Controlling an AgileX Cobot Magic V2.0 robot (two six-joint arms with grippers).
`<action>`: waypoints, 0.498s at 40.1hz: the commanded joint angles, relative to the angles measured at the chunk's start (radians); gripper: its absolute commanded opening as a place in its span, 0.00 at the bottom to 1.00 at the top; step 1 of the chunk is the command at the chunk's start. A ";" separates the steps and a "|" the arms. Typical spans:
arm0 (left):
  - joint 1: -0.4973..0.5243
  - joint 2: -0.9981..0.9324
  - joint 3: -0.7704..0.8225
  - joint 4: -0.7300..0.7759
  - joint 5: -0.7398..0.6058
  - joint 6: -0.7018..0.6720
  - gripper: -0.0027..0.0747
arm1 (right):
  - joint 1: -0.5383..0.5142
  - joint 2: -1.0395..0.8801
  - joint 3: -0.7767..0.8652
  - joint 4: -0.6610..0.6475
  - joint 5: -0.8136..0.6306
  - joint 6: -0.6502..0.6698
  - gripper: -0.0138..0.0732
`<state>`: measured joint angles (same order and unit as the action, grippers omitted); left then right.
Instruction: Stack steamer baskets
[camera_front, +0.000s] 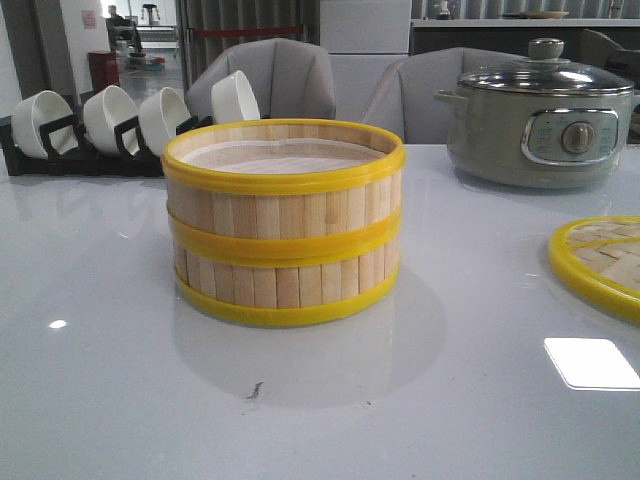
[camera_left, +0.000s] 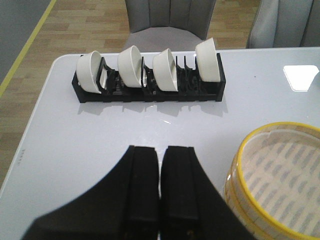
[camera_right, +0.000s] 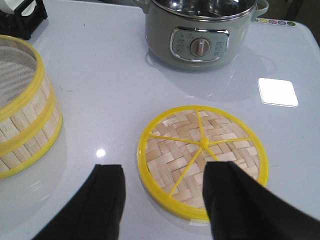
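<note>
Two steamer baskets (camera_front: 285, 225) stand stacked one on the other in the middle of the table, bamboo slat walls between yellow rims, a pale liner showing in the top one. The stack also shows at the edge of the left wrist view (camera_left: 277, 180) and of the right wrist view (camera_right: 22, 115). My left gripper (camera_left: 161, 150) is shut with nothing in it, hanging over bare table beside the stack. My right gripper (camera_right: 167, 172) is open above the near rim of the flat woven lid (camera_right: 202, 157), holding nothing. Neither gripper appears in the front view.
The woven lid (camera_front: 600, 262) lies on the right part of the table. A grey-green electric pot (camera_front: 540, 125) with a glass lid stands at the back right. A black rack with several white bowls (camera_front: 110, 125) runs along the back left. Chairs stand behind the table.
</note>
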<state>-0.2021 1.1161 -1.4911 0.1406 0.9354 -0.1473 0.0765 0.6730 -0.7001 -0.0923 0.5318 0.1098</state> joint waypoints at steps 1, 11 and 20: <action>0.005 -0.146 0.142 -0.004 -0.127 -0.018 0.16 | 0.002 0.002 -0.039 -0.007 -0.081 -0.006 0.69; 0.005 -0.398 0.437 -0.004 -0.209 -0.055 0.16 | 0.002 0.002 -0.039 -0.006 -0.083 -0.006 0.69; 0.005 -0.568 0.602 -0.002 -0.233 -0.087 0.16 | 0.002 0.002 -0.039 -0.003 -0.083 -0.006 0.69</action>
<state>-0.1983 0.5874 -0.9082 0.1374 0.7989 -0.2150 0.0765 0.6730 -0.7001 -0.0923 0.5318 0.1098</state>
